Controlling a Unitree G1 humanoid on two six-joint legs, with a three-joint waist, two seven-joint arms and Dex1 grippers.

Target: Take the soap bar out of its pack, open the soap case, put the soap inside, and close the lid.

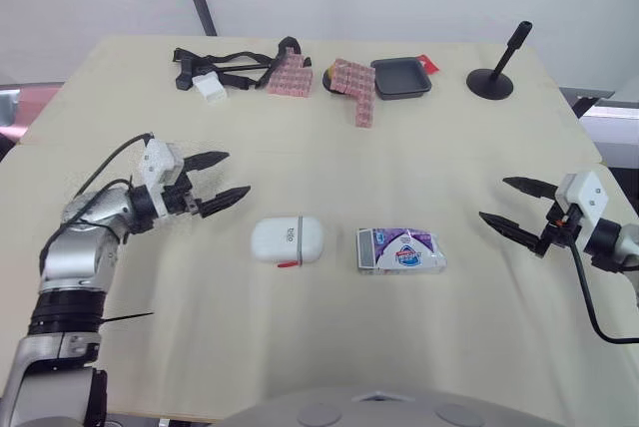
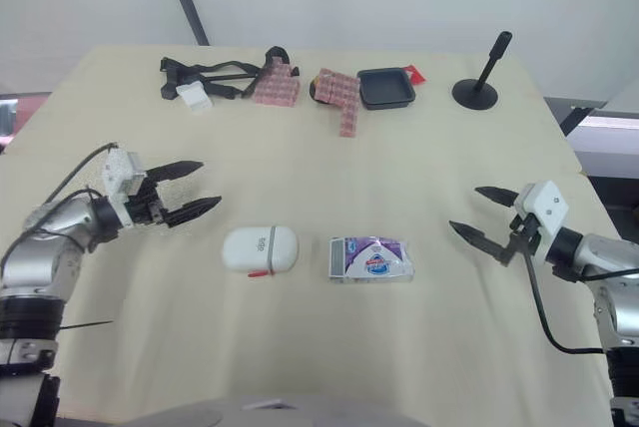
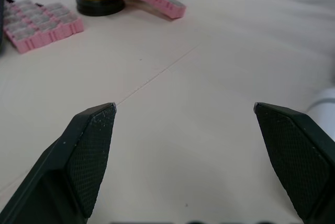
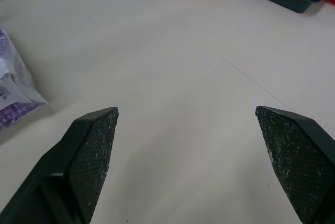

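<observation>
soap pack [image 1: 400, 250] lies flat near the middle of the table [image 1: 329, 168], a little toward the near edge. the white soap case [image 1: 287, 239] lies just beside it on the robot's left with its lid down, and a narrow strip of bare table separates the two. the pack is white and purple with a red and blue logo, and its lettering is too small to read. the case has a small grey mark on its lid, also unreadable, and a red tab [image 1: 289, 263] at its near edge.

left gripper [image 1: 237, 173] hangs between the table's left edge and the case. its fingers are spread wide with nothing in them, and the tips point toward the case without touching it. right gripper [image 1: 493, 198] hangs by the right edge, its fingers likewise spread and empty, well apart from the pack. bare table lies between each gripper and the nearest thing, and a broad bare band crosses the table behind the case and pack.

along the far edge, from the robot's left, sit a black strap [image 1: 225, 63], a small white block [image 1: 210, 87], and two pink compartment boxes [image 1: 290, 76] [image 1: 354, 88]. next come a dark tray [image 1: 401, 77] with a red scrap [image 1: 427, 63] beside it and a black stand [image 1: 496, 73] toward the far right corner. in the left wrist view, a yellow and black disc [image 3: 99, 1] sits under one end of a pink box.
</observation>
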